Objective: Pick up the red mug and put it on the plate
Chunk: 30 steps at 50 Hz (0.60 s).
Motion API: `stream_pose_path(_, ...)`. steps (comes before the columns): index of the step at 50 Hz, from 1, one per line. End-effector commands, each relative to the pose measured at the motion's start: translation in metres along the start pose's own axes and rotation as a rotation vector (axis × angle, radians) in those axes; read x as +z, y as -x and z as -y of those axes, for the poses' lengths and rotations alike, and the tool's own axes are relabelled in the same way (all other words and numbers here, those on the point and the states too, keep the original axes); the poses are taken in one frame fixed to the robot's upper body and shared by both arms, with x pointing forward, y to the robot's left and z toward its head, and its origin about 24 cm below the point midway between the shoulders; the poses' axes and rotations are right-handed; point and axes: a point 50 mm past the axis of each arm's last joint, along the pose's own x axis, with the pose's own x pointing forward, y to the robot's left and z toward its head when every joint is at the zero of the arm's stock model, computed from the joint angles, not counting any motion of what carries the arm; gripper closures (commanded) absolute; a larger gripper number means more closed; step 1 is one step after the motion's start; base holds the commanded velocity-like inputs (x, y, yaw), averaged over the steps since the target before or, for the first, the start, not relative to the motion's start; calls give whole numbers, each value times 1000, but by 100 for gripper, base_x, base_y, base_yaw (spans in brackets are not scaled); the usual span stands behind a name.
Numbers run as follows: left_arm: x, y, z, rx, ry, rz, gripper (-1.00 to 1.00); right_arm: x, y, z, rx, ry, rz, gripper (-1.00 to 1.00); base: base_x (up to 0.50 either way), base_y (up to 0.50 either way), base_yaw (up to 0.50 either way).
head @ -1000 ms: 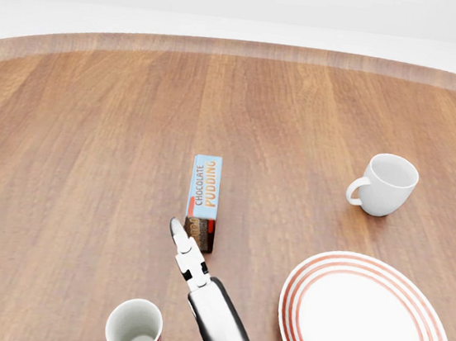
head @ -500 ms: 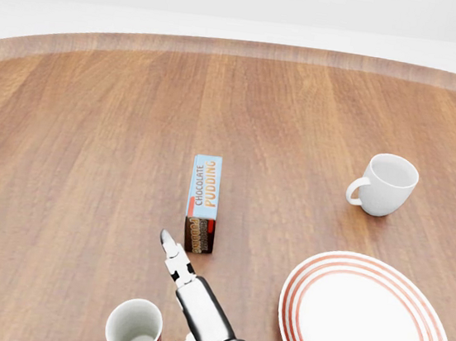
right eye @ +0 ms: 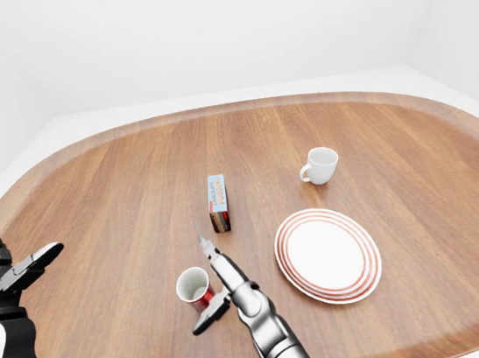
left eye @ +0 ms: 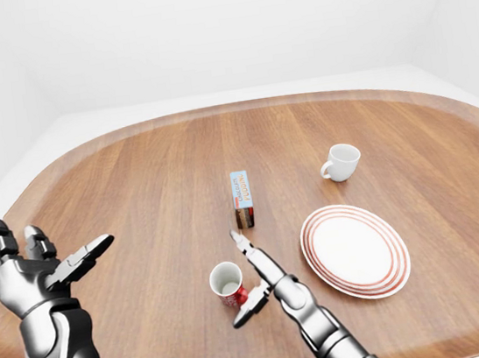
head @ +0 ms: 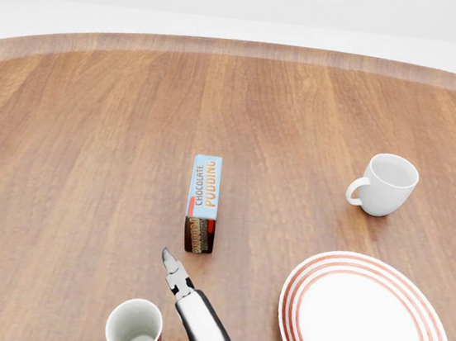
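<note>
White room, oval wooden tabletop [left eye: 134,184]. Red mug [left eye: 226,281] upright near bottom edge, just left of right hand [left eye: 254,276]; fingers spread, holding nothing. Plate [left eye: 355,249] further right. Left hand [left eye: 35,268] spread, empty, well apart.

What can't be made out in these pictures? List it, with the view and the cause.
- Red mug: its handle shows only in part; in the head view the bottom edge cuts off its base.
- Right hand: whether its fingers touch the mug is unclear; the eye views show it too small.
- Left hand: absent from the head view, partly cut by the right-eye view's left edge.
- Chocolate pudding box: lower print too small to read.
</note>
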Motion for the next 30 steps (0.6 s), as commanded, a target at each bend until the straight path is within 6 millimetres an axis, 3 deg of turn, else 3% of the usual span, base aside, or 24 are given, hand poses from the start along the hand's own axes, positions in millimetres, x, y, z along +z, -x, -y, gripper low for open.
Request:
stream_pose_path(1, 0, 0, 0, 0, 0, -1, -100, -8, -2, -3, 12, 10, -41, -100, 0, 0, 0)
stream_pose_path(17, -2, 0, 0, -1, -3, -8, -100, -27, -8, -7, 22, 23, -135, -100, 0, 0, 0)
stream_pose_path(30, -2, 0, 1, -3, -3, -8, -100, -27, -17, -4, 27, 22, -170, -100, 0, 0, 0)
